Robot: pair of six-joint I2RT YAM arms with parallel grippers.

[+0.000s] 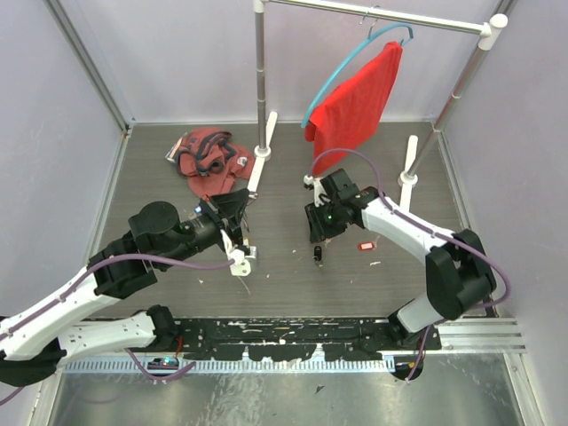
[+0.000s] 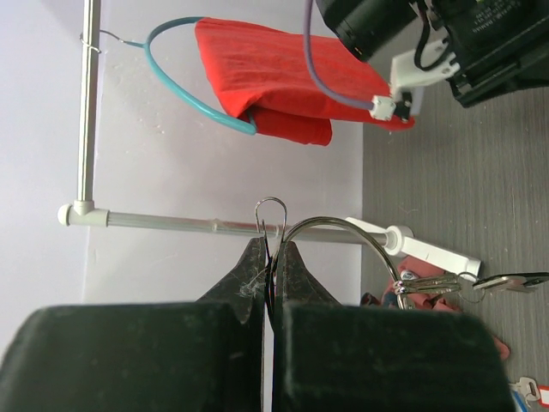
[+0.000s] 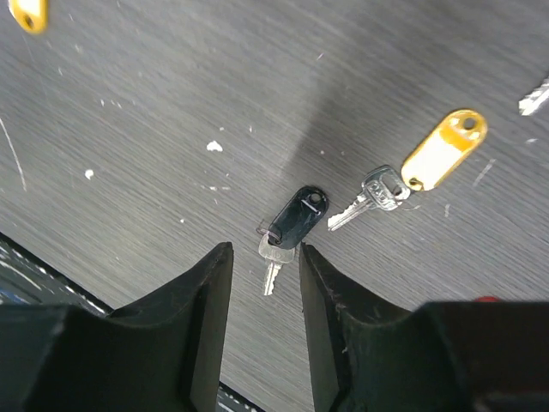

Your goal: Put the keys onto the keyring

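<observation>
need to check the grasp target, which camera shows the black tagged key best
The right wrist view: the black-tagged key lies mid-frame, close and sharp, with tag and silver blade both clear. The top external view shows it only as a tiny dark speck. The left wrist view does not show it.

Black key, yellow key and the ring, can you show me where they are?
Black key (image 3: 296, 216), right wrist view, on its black tag.
Yellow key (image 3: 443, 150), right wrist view, on its yellow tag.
Ring (image 2: 339, 220), left wrist view, on the top of its wire curve.
</observation>
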